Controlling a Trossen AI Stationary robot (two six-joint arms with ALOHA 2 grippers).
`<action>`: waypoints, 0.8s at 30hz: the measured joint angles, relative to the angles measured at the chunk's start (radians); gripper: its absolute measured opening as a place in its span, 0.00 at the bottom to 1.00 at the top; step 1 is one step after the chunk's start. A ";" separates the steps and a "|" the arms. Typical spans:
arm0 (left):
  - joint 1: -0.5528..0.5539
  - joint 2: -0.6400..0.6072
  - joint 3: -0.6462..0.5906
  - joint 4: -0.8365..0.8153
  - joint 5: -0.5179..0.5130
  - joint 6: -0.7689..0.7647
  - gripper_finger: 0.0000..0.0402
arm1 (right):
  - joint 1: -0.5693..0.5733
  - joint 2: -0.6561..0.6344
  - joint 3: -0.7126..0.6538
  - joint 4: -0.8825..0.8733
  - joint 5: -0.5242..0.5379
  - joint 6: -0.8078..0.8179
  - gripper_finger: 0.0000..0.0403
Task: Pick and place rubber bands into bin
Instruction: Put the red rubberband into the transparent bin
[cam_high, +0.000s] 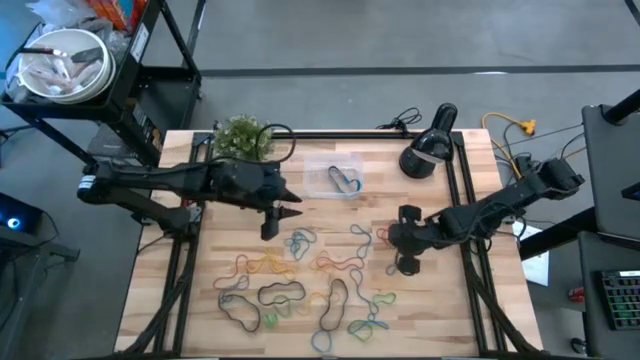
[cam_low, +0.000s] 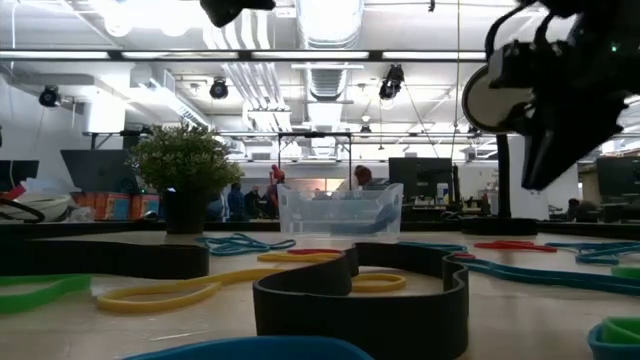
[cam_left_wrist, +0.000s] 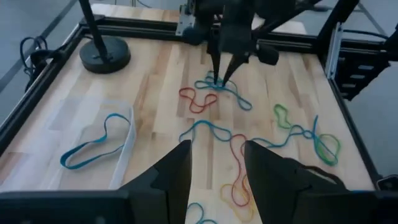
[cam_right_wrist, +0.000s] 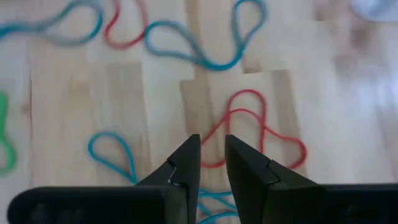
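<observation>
Right wrist view had the right pincer (cam_right_wrist: 212, 163) poised narrowly open and empty over a red rubber band (cam_right_wrist: 261, 134) lying on the counter (cam_right_wrist: 74, 93), a light, floppy loop best pinched on one strand.

The wooden table (cam_high: 220, 320) carries scattered rubber bands (cam_high: 300, 285) across its near half. At its far edge stand a plant (cam_high: 243, 137), the clear bin (cam_high: 338, 175) holding a blue band (cam_high: 345, 181), and a black lamp (cam_high: 428, 153).
</observation>
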 joint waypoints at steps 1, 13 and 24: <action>-0.003 -0.002 -0.003 0.012 -0.001 -0.008 0.33 | -0.009 0.007 0.000 -0.001 -0.011 -0.033 0.17; -0.056 0.022 -0.063 0.001 -0.002 -0.112 0.33 | -0.143 0.082 0.002 0.055 -0.055 -0.295 0.32; -0.073 0.035 -0.063 0.002 -0.002 -0.139 0.33 | -0.227 0.187 0.002 0.069 -0.061 -0.385 0.38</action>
